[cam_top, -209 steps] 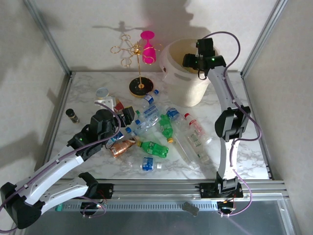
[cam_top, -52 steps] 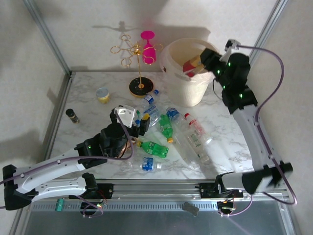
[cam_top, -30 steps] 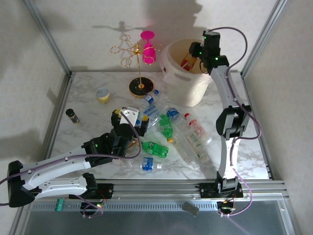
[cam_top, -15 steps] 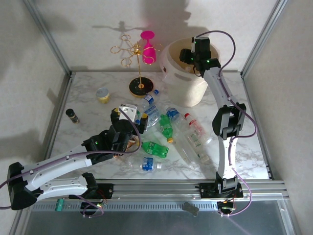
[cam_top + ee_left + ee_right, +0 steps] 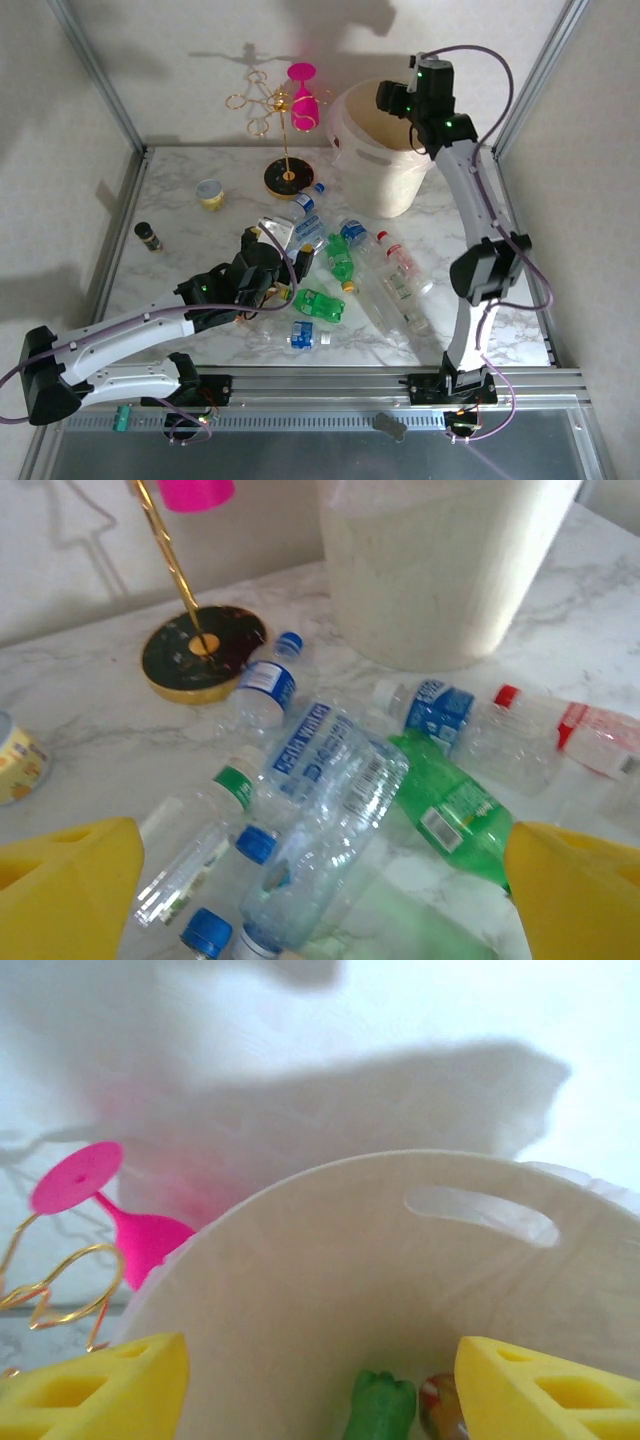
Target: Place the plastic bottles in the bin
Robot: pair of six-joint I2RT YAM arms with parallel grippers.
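Hovering over the bin's (image 5: 385, 160) mouth, the right gripper (image 5: 320, 1390) is released, its yellow fingers (image 5: 100, 1385) spread wide with nothing between them. Below it, inside the bin, a green bottle end (image 5: 380, 1405) pokes up beside a reddish-brown thing too blurred to name. An oval cut-out (image 5: 480, 1215) shows in the bin's far wall. Past the rim on the left, a pink glass (image 5: 110, 1210) hangs upside down on a gold stand (image 5: 288, 150).

The left gripper (image 5: 320, 890) is released too and is held high over the near-left edge of the bottles (image 5: 340, 270) scattered on the worktop (image 5: 500, 300). Just ahead of it lies a big clear bottle (image 5: 330, 810) with a blue label; its white writing is too blurred to read. A slim bottle (image 5: 195, 855) with a green cap lies against its left side, and two blue caps (image 5: 205, 930) show nearer the gripper. On its right lies a green bottle (image 5: 450, 815) with a small white label. Beyond that lie a clear bottle with a blue label (image 5: 450, 715) and a red-capped bottle (image 5: 560, 730) with a red-and-white label. A small blue-capped bottle (image 5: 262, 685) lies near the stand's dark round base (image 5: 200, 655).

The bin stands behind the pile, well apart from the left gripper. A yellow tub (image 5: 209, 192) and a dark vial (image 5: 148, 236) sit off to the left.
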